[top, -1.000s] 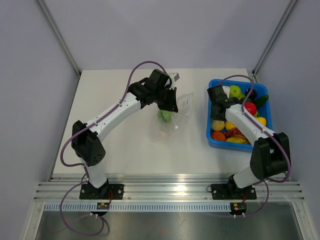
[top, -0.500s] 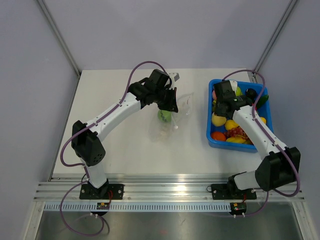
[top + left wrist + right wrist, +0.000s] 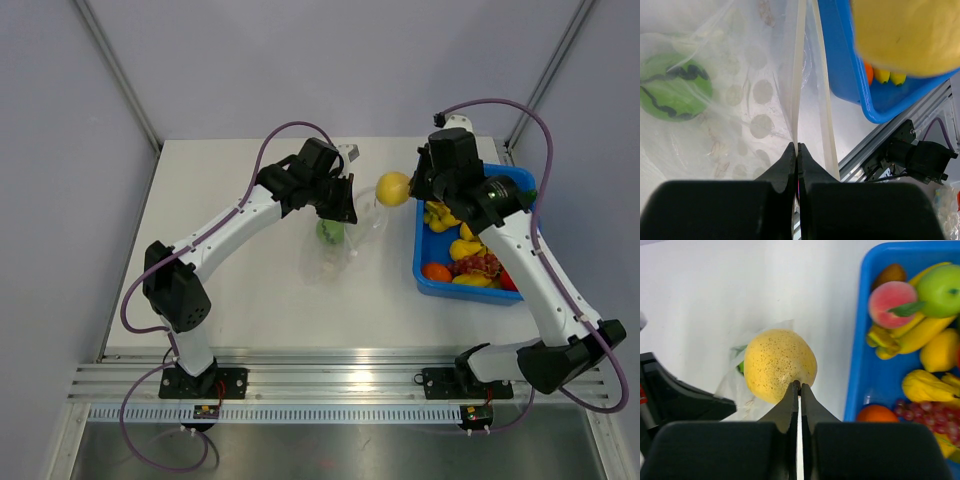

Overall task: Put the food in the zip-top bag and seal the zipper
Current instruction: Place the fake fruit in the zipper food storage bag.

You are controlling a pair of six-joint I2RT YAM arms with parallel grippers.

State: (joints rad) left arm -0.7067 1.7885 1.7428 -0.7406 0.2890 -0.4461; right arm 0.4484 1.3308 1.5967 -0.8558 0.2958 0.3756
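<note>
While the left gripper (image 3: 797,147) is pinching one lip of the zipper (image 3: 799,75) with its jaws pressed tight together, the zip-top bag (image 3: 340,250) is hanging slack from that grip with a green striped toy (image 3: 672,92) sitting inside. The film is looking thin, crinkly and limp, so I am judging that the mouth will be sagging shut unless that stiffer ridged strip is being held up; the strip is the sensible place to be gripping. Just right of the mouth, the yellow fruit (image 3: 780,365) is hanging in the air between bag and bin, near the bag's opening. The right gripper (image 3: 798,386) is nipping it by its near edge only, jaws almost together — a shallow hold on a light, hard, rounded toy that is probably apt to slip or swivel. Farther right, the blue bin (image 3: 420,255) is holding the rest of the food (image 3: 920,335)
</note>
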